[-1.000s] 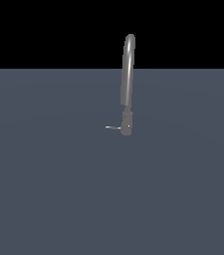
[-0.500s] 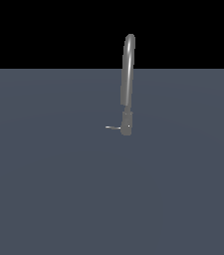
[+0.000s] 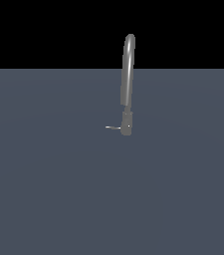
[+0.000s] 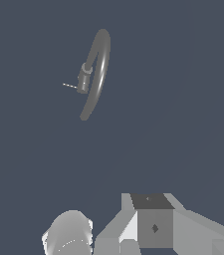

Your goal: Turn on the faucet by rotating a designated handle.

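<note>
The faucet (image 3: 128, 74) is a tall slender grey tube arched at the top, standing on a short thicker base (image 3: 126, 124) on the flat grey floor. The handle (image 3: 112, 127), a tiny pale lever, sticks out from that base toward the exterior view's left. No arm or gripper shows in the exterior view. The wrist view looks down on the faucet (image 4: 96, 74) and its handle (image 4: 69, 85) from well above and far off. Pale and grey blocky parts of my gripper (image 4: 111, 234) fill that frame's edge; its fingertips are not clear. Nothing touches the handle.
A plain dark grey floor (image 3: 58, 199) spreads around the faucet in all directions, with a black background above its far edge. No other objects show.
</note>
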You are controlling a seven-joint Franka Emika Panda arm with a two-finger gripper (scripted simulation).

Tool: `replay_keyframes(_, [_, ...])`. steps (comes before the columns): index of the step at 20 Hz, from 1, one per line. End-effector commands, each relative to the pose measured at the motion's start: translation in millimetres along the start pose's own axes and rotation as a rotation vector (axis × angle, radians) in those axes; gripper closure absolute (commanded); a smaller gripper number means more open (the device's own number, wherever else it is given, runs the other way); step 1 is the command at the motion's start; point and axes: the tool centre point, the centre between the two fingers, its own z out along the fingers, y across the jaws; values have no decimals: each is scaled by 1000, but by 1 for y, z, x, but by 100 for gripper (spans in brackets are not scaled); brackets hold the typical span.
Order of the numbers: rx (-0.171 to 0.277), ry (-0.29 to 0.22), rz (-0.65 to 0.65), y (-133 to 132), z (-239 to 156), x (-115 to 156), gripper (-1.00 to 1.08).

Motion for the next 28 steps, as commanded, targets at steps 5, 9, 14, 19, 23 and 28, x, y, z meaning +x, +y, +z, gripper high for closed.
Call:
replay_keyframes(5, [-270,46,44,20,-14,7,108])
replay_keyframes(9, [-440,72,63,30,-26,12,108])
replay_keyframes(14, [-653,101,74,37,-42,20,108])
replay_keyframes(19, [-863,126,69,38,-59,31,108])
replay_keyframes(23, [-1030,143,51,34,-72,41,108])
replay_keyframes(28, [-1233,160,10,24,-85,58,108])
